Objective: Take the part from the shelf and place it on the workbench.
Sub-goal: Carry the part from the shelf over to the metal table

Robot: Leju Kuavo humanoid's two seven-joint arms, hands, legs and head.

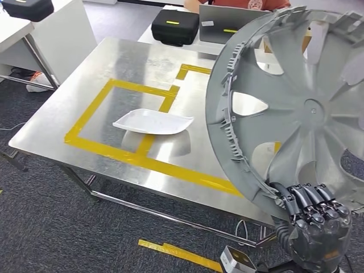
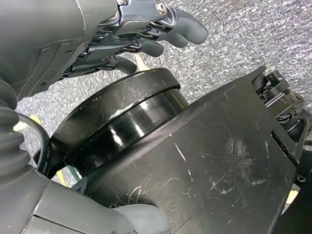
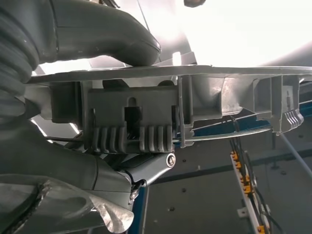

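Observation:
A large grey wheel cover (image 1: 296, 108) stands upright at the right of the head view, its ribbed inner side facing me. My right hand (image 1: 315, 222) grips its lower rim from beneath, fingers curled over the edge. In the right wrist view the rim (image 3: 154, 117) with its clips runs across, clamped between the thumb (image 3: 110, 39) and the fingers below. The metal workbench (image 1: 56, 125) with yellow tape lines lies ahead and to the left, under the cover. My left hand (image 2: 140, 34) hangs over grey carpet, fingers loosely apart, holding nothing.
A white tray (image 1: 152, 121) lies in the middle of the workbench inside the taped area. Black cases (image 1: 175, 25) rest on a table behind it, where a person in red (image 1: 240, 4) sits. A white desk (image 1: 42, 28) stands at far left.

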